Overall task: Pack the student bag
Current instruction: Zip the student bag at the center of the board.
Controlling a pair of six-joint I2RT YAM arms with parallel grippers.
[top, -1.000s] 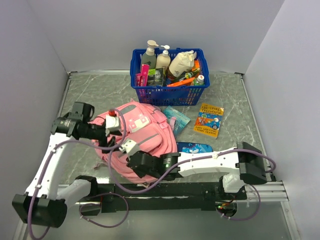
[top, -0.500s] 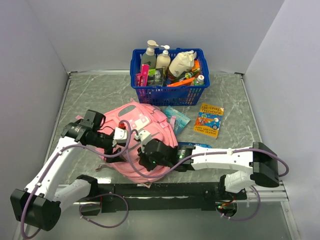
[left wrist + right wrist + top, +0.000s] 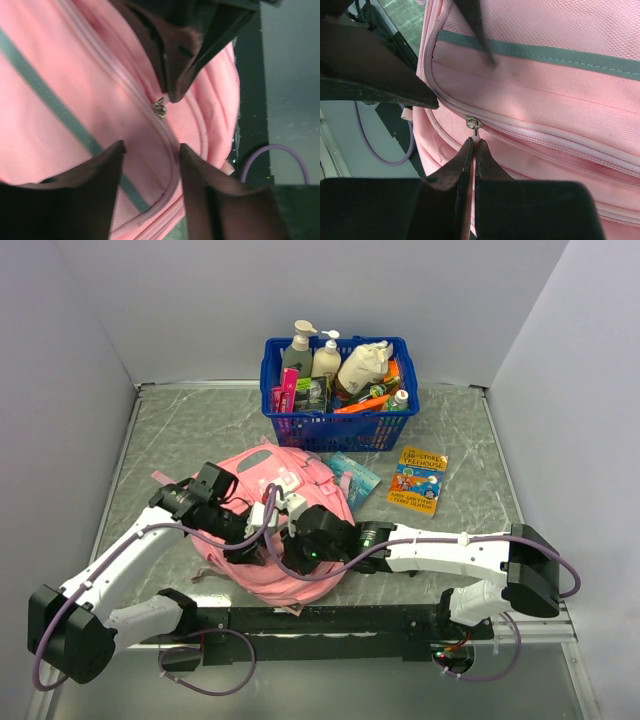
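On student bag (image 3: 560, 100) — zip pull (image 3: 472, 122) (half-hidden), pinched

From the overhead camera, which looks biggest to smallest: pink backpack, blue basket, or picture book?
1. Soft pink fabric backpack, though partly covered
2. Blue plastic basket, nearly as large
3. Yellow-and-blue paperback book, smallest

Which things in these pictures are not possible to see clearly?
Right wrist view: zipper pull tab, hidden between right gripper fingers.
Top view: that pull on the student bag, hidden under the right gripper.
Top view: book title, too small.
Left wrist view: left gripper fingers blurred, cut off below.
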